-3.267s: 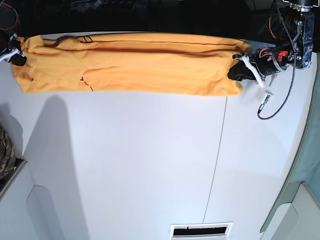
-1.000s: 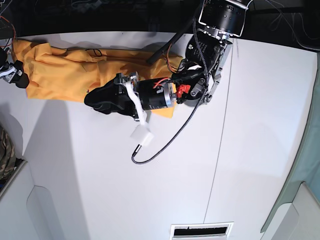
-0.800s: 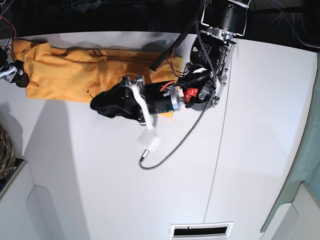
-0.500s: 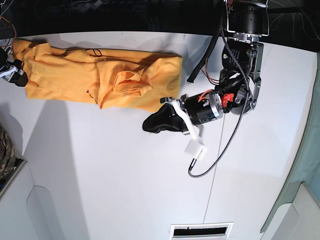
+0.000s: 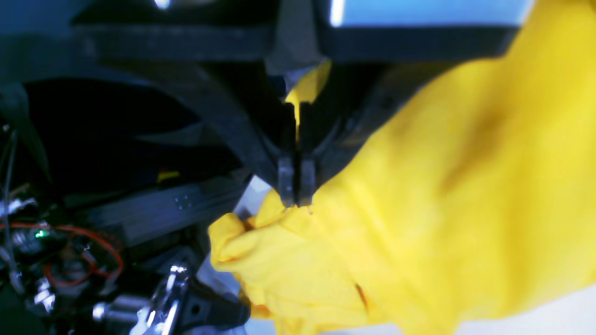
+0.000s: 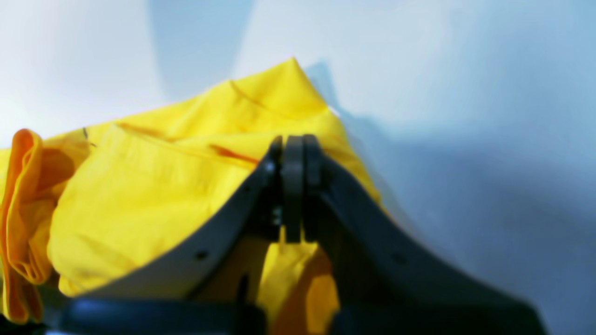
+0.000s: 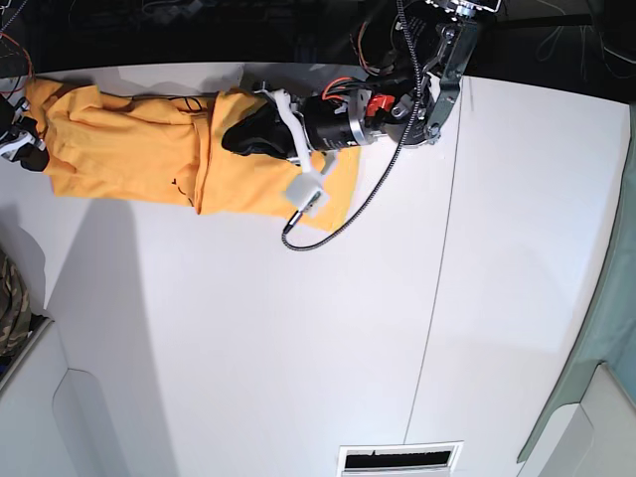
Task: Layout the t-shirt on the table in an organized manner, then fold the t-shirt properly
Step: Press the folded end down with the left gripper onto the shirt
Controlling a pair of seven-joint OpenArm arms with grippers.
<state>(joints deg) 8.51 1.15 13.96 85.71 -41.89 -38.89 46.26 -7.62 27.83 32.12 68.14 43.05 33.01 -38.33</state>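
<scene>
The near part of the table (image 7: 298,358) is bare white, crossed only by a thin dark seam (image 7: 437,288), and nothing of the task lies there. Farther back, toward the far edge and on the left of the base view, the t-shirt (image 7: 129,149) is laid as a long narrow orange-yellow band, with one end doubled over onto the middle so that a layered panel (image 7: 248,179) is formed. Over that panel the left gripper (image 7: 243,137) is held raised, its cable trailing across the cloth; in the left wrist view its jaws are seen pressed together and empty, with yellow fabric below and behind them. At the far left end of the band the right gripper (image 6: 292,195) is found, mostly cut off in the base view; in the right wrist view its jaws are drawn fully together, with yellow cloth seen behind and below them, but no fold of the shirt is judged to be pinched there. The step in hand is judged to be a widthwise fold of an already narrowed shirt, with neither end gripped. For the next move, two edges would need to be grasped and carried evenly, the cloth kept taut between them, and the lifted layer laid flush over the layer beneath, so that no bunching is left at the rumpled left end.
</scene>
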